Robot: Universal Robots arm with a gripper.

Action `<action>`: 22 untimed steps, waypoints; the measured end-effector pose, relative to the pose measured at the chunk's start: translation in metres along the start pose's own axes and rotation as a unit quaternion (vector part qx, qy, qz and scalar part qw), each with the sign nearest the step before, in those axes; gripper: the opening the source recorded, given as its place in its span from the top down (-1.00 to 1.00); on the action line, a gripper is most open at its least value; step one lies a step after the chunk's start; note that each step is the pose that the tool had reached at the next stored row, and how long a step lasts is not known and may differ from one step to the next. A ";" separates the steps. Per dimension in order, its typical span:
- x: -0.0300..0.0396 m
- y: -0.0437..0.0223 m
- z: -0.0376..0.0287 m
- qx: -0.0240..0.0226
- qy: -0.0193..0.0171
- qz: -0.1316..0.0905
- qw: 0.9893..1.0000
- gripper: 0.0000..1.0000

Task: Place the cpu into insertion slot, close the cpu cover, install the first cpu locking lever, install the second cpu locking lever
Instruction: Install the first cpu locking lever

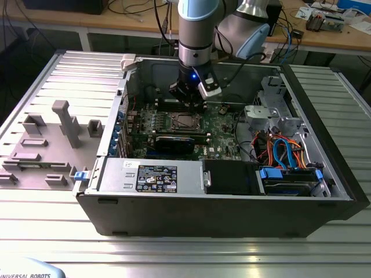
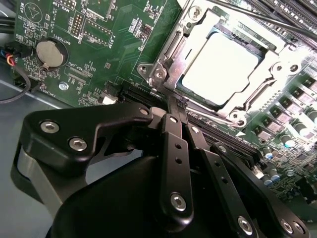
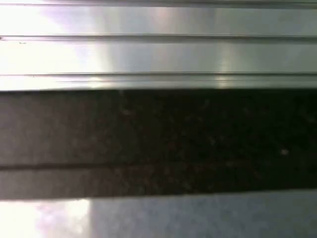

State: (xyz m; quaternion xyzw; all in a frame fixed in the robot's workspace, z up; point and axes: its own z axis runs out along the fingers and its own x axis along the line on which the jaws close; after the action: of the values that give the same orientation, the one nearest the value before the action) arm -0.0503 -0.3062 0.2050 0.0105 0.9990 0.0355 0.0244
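Observation:
The cpu (image 2: 220, 64), a square chip with a bright silver top, lies seated in the insertion slot (image 1: 185, 121) on the green motherboard. The cpu cover (image 2: 270, 64), a silver frame plate, lies flat around the chip. A thin metal rod (image 2: 277, 22) runs past the socket's far side. My gripper (image 2: 173, 106) hangs low over the board, its black fingers (image 2: 176, 148) drawn together with the tips at one corner of the socket. In the exterior view the gripper (image 1: 188, 105) stands just behind the socket, inside the open computer case.
A black graphics card (image 1: 174, 143) lies in front of the socket, with the power supply (image 1: 153, 174) nearer still. Orange and blue cables (image 1: 284, 150) fill the exterior view's right. A coin battery (image 2: 49, 53) sits on the board. A grey fixture plate (image 1: 52, 139) lies outside the case.

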 end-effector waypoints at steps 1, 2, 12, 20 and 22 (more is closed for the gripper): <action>0.0000 0.0000 0.0004 0.000 0.000 0.000 1.000 0.79; 0.0000 -0.0001 0.0005 0.000 0.000 0.000 1.000 0.79; -0.0001 0.0001 -0.0004 0.000 0.000 0.000 1.000 0.79; -0.0002 0.0001 -0.0008 0.000 0.000 0.001 1.000 0.79; -0.0003 -0.0001 -0.0006 0.000 0.000 0.000 1.000 0.79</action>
State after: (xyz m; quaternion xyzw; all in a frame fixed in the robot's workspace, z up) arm -0.0500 -0.3064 0.2056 0.0109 0.9990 0.0355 0.0244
